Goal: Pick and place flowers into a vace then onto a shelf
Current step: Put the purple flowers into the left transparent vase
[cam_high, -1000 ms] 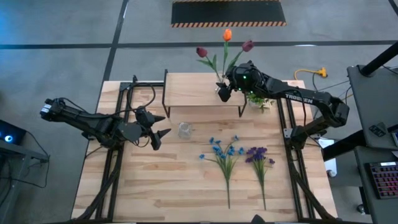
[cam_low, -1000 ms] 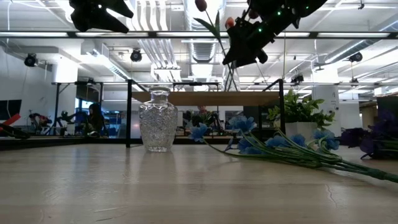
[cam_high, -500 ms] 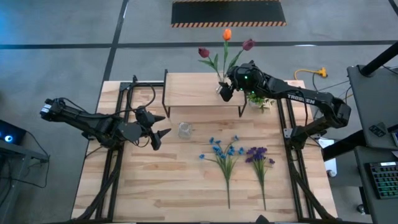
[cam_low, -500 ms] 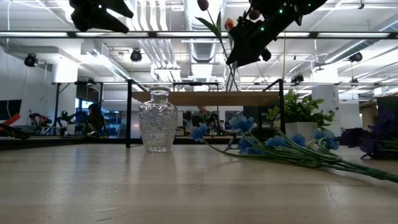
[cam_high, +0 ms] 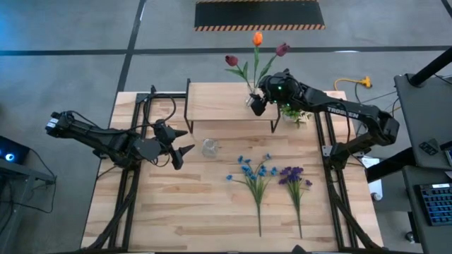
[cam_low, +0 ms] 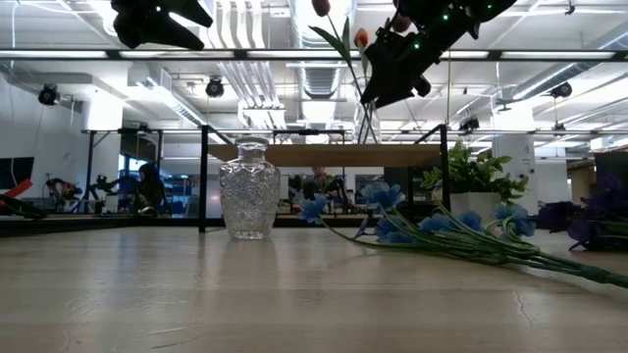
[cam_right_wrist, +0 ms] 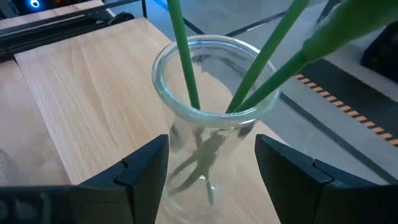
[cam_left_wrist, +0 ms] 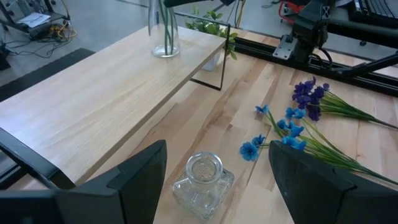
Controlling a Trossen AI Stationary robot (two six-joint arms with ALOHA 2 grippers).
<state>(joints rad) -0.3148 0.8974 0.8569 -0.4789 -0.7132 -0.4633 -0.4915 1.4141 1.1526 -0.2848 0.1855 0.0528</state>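
Three tulip blooms [cam_high: 257, 48] beyond right wrist view; right tool [cam_right_wrist: 211, 171] open around vase [cam_right_wrist: 208, 118].

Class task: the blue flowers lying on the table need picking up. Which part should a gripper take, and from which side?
Grip the blue flowers by the bare stem below the blooms, coming straight down from above. The bunch lies flat on the table, with clear board on both sides.

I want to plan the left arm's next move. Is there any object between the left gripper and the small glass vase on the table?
Nothing visible does. The left gripper is open, and the small glass vase sits right ahead between its fingers, with only bare table around it. The blue flowers lie farther off to one side.
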